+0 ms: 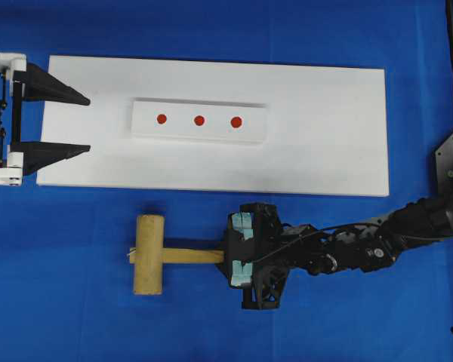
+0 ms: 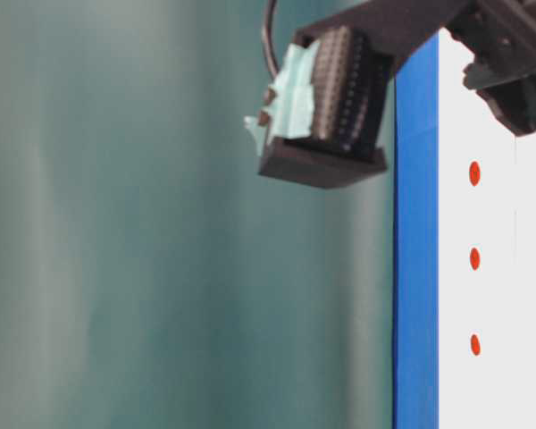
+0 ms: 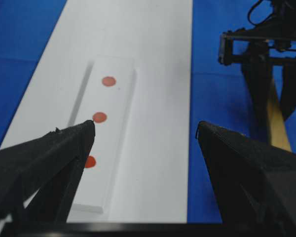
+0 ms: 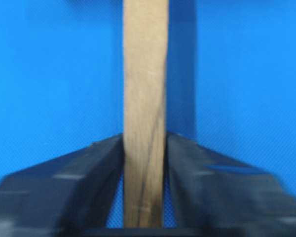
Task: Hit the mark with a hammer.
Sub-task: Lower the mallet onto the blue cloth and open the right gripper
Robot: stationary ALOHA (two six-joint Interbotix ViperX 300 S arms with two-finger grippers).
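Down at the right gripper, the hammer handle is seen passing between the two black fingers. In the right wrist view a thin sliver of blue shows on each side of the wood near the bottom, while the fingertips stand right beside the handle higher up; whether the wood is actually clamped cannot be told from these pictures. The hammer is laid flat on the blue cloth, its thick cylindrical head pointing away from the gripper and its handle running level toward it.

Beyond the hammer, a large white board is spread across the cloth, and a raised white strip is set on it. Three red dots are painted in a row along the strip; the mark is the centre one, flanked by a slightly larger end dot and the other end dot. The hammer lies off the board, well apart from the mark, with a bare stretch of board and its near edge lying between them.

At the far end of the board, the left gripper is held with its jaws spread wide, its fingertips over the board's short edge. Nothing is held between them. It points along the strip toward the dots.
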